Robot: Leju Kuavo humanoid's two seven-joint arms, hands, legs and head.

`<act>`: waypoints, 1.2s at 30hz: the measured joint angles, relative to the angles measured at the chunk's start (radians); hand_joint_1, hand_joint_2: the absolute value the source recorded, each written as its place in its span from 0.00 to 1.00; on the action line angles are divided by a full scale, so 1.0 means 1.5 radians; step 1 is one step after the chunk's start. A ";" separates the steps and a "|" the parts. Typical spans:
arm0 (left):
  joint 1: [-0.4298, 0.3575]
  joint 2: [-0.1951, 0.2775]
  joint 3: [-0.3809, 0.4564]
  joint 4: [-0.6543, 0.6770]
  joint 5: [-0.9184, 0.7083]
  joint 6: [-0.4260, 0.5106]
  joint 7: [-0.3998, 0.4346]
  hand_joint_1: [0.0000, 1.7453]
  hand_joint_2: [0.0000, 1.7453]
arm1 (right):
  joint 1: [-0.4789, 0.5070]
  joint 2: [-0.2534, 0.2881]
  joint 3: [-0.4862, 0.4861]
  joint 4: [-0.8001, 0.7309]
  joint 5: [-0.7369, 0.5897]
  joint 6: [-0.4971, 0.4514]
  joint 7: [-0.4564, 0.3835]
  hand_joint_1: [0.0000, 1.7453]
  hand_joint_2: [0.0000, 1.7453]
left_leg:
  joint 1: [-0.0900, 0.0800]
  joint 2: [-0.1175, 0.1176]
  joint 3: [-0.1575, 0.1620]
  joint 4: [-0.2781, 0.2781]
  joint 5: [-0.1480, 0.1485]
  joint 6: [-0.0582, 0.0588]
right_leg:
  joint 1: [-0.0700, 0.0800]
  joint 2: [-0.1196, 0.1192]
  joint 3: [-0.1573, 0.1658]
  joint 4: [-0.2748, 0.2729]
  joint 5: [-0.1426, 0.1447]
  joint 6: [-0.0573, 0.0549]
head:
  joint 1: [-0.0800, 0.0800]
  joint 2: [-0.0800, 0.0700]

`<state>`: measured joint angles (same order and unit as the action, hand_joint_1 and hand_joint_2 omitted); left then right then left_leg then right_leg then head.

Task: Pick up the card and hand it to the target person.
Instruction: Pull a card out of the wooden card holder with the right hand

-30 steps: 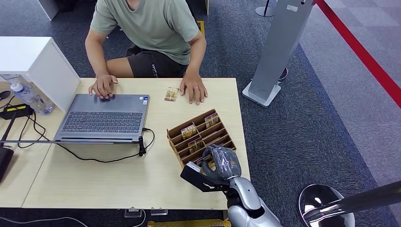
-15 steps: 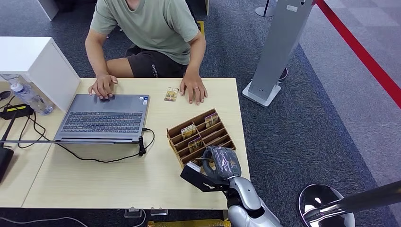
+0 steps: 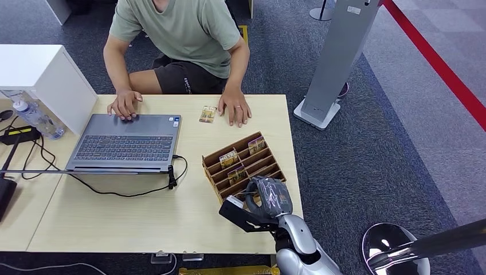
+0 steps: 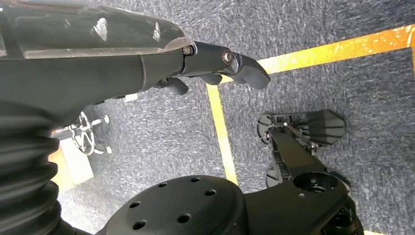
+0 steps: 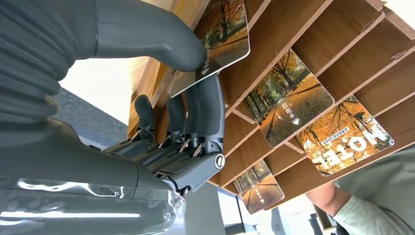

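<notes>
While the right hand [image 3: 269, 197] is kept at the near right end of the wooden card rack [image 3: 243, 166], almost nothing is seen to differ from the earlier frames; the hand and its dark wrist block are shifted only very slightly. In the right wrist view a card [image 5: 222, 36] is pinched by the right hand [image 5: 161, 98] between the thick thumb and the darker fingers [image 5: 208, 110], at the rack [image 5: 342, 44]; three more cards are seen lying in neighbouring slots. On the table [image 3: 143, 212] another card [image 3: 207, 114] is left lying flat at the far edge, just beside the person's hand [image 3: 235, 109]; that hand, the person's other hand on the laptop [image 3: 126, 143], and the rack are unchanged. The left hand [image 4: 215, 61] is hung over the carpeted floor, its fingers stretched open, with nothing held.
</notes>
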<state>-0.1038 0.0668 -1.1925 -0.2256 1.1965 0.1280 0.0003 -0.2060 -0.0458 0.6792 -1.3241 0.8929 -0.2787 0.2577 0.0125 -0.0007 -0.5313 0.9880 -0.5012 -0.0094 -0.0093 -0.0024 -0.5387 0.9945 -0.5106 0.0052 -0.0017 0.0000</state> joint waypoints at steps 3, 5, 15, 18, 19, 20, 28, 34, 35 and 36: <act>0.000 0.000 0.000 0.000 0.006 0.005 -0.002 0.00 1.00 | 0.000 0.000 0.000 0.000 0.002 -0.001 0.000 0.67 1.00 | 0.000 0.000 0.000 0.000 0.000 0.000 | 0.000 0.000 0.000 0.000 0.000 0.000 | 0.000 0.000; 0.000 0.000 0.000 0.000 0.008 0.005 -0.002 0.00 1.00 | 0.000 0.000 0.000 0.000 0.001 -0.002 -0.001 0.67 1.00 | 0.000 0.000 0.000 0.000 0.000 0.000 | 0.000 0.000 0.000 0.000 0.000 0.000 | 0.000 0.000; 0.000 0.000 0.000 0.000 0.010 0.005 0.001 0.00 1.00 | 0.000 -0.001 -0.003 -0.005 -0.017 -0.010 -0.016 0.67 1.00 | 0.000 0.000 0.000 0.000 0.000 0.000 | 0.000 0.000 0.000 0.000 0.000 0.000 | 0.000 0.000; 0.000 0.000 0.000 0.000 0.010 0.005 0.001 0.00 1.00 | 0.000 -0.003 -0.004 -0.012 -0.020 -0.010 -0.018 0.67 1.00 | 0.000 0.000 0.000 0.000 0.000 0.000 | 0.000 0.000 0.000 0.000 0.000 0.000 | 0.000 0.000; 0.000 0.000 0.000 0.000 0.010 0.005 0.001 0.00 1.00 | 0.000 -0.004 -0.004 -0.015 -0.022 -0.010 -0.019 0.67 1.00 | 0.000 0.000 0.000 0.000 0.000 0.000 | 0.000 0.000 0.000 0.000 0.000 0.000 | 0.000 0.000; 0.000 0.000 0.000 0.000 0.010 0.005 0.001 0.00 1.00 | 0.000 -0.005 -0.005 -0.019 -0.024 -0.010 -0.020 0.67 1.00 | 0.000 0.000 0.000 0.000 0.000 0.000 | 0.000 0.000 0.000 0.000 0.000 0.000 | 0.000 0.000; 0.000 0.000 0.000 0.000 0.009 0.005 0.002 0.00 1.00 | -0.001 -0.014 -0.008 -0.067 -0.062 -0.016 -0.046 0.67 1.00 | 0.000 0.000 0.000 0.000 0.000 0.000 | 0.000 0.000 0.000 0.000 0.000 0.000 | 0.000 0.000; 0.000 0.000 0.000 0.000 0.009 0.005 0.001 0.00 1.00 | -0.013 -0.027 -0.013 -0.138 -0.085 -0.021 -0.058 0.67 1.00 | 0.000 0.000 0.000 0.000 0.000 0.000 | 0.000 0.000 0.000 0.000 0.000 0.000 | 0.000 0.000; 0.000 0.000 0.000 0.000 0.009 0.005 0.000 0.00 1.00 | -0.017 -0.030 -0.014 -0.149 -0.088 -0.021 -0.059 0.67 1.00 | 0.000 0.000 0.000 0.000 0.000 0.000 | 0.000 0.000 0.000 0.000 0.000 0.000 | 0.000 0.000; 0.000 0.000 0.000 0.000 0.009 0.005 0.000 0.00 1.00 | -0.021 -0.032 -0.015 -0.159 -0.090 -0.022 -0.060 0.67 1.00 | 0.000 0.000 0.000 0.000 0.000 0.000 | 0.000 0.000 0.000 0.000 0.000 0.000 | 0.000 0.000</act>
<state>-0.1036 0.0668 -1.1921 -0.2255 1.2105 0.1350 0.0002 -0.2382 -0.0939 0.6566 -1.5631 0.7585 -0.3117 0.1672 0.0125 -0.0006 -0.5315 0.9881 -0.5012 -0.0094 -0.0093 -0.0024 -0.5387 0.9945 -0.5105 0.0052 -0.0014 0.0000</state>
